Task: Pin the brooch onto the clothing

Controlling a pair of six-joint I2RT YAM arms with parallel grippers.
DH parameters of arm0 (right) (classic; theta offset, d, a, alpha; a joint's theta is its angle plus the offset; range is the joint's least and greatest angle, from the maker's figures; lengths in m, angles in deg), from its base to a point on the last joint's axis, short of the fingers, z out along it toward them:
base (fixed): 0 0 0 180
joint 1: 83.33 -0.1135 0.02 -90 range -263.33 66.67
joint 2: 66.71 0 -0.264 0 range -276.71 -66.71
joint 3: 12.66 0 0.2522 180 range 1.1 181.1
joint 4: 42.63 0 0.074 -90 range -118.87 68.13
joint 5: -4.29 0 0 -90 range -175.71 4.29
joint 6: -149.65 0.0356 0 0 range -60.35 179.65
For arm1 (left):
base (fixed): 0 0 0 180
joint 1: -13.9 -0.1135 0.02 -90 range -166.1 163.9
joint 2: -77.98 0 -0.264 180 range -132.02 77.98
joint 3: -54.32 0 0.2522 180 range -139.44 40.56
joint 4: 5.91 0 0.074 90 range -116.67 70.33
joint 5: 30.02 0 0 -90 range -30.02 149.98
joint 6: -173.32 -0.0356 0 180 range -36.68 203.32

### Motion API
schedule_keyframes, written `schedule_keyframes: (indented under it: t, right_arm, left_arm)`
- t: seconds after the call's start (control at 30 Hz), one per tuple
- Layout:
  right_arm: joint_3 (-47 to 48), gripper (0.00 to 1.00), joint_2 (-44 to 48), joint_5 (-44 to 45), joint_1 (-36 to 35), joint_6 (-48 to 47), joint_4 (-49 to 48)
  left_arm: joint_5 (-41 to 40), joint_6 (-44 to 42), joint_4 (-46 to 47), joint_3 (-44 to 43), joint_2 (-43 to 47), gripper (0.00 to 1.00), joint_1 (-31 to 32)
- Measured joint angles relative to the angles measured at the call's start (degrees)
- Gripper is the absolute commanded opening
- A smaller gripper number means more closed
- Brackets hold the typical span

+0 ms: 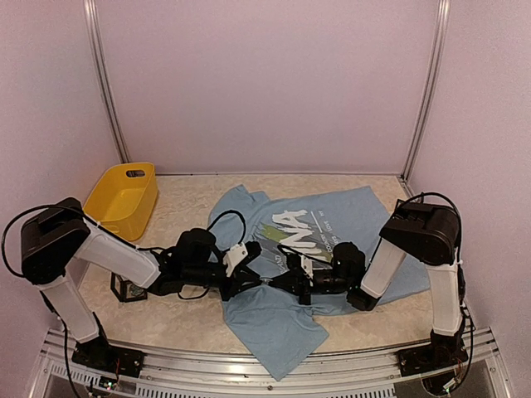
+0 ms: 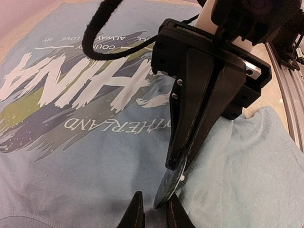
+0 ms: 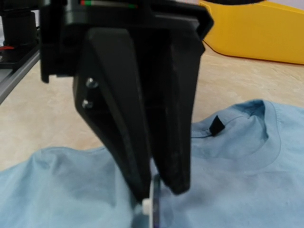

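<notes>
The clothing, a light blue T-shirt (image 1: pixel 274 323) with white lettering, lies crumpled on the table between both arms and fills the left wrist view (image 2: pixel 71 166). My right gripper (image 2: pixel 178 164) reaches sideways over it, shut on the brooch (image 2: pixel 168 187), a thin dark disc with a white nub on its back. My left gripper (image 2: pixel 155 209) faces it, open; the disc's lower edge sits between its fingers, close to the right one. In the right wrist view the left gripper (image 3: pixel 159 192) straddles the brooch (image 3: pixel 155 209) above the shirt (image 3: pixel 237 180). From above, the two grippers meet at the shirt's middle (image 1: pixel 282 278).
A yellow bin (image 1: pixel 124 199) stands at the back left, also behind the left gripper in the right wrist view (image 3: pixel 256 28). A small dark box (image 1: pixel 129 288) sits by the left arm. A metal rail (image 1: pixel 249 365) runs along the near edge. Walls close three sides.
</notes>
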Motion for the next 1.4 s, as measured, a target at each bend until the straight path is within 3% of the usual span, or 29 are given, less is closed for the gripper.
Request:
schedule_keyframes:
  t: [0.1,0.2,0.47,0.83,1.03,1.23,1.4]
  right_arm:
    - [0.0,0.00,0.0,-0.3,0.0,0.0,0.1]
    - [0.3,0.00,0.0,-0.7,0.0,-0.2,0.6]
    - [0.9,0.01,0.7,-1.0,0.3,-0.8,3.4]
    - [-0.9,0.29,11.5,-0.2,2.0,-4.9,16.7]
    - [-2.2,0.35,12.4,-1.7,2.1,-5.2,21.8]
    - [-1.6,0.23,11.8,-3.3,2.1,-5.2,24.8]
    - [0.9,0.00,9.7,-3.9,2.5,-5.4,27.9]
  left_arm:
    - [0.0,-0.2,0.0,-0.4,-0.6,0.12,0.5]
    - [0.1,-0.5,0.0,-0.4,-0.8,0.00,0.9]
    - [0.1,-1.4,-0.9,-0.4,-0.9,0.00,1.2]
    - [-0.5,-1.4,-5.7,-1.2,3.7,0.00,1.9]
    - [-1.1,-1.5,-8.6,-1.8,3.8,0.00,2.5]
    - [-1.4,-1.9,-10.7,-1.8,4.3,0.00,2.6]
    - [-1.3,-2.1,-11.8,-2.6,5.0,0.00,2.6]
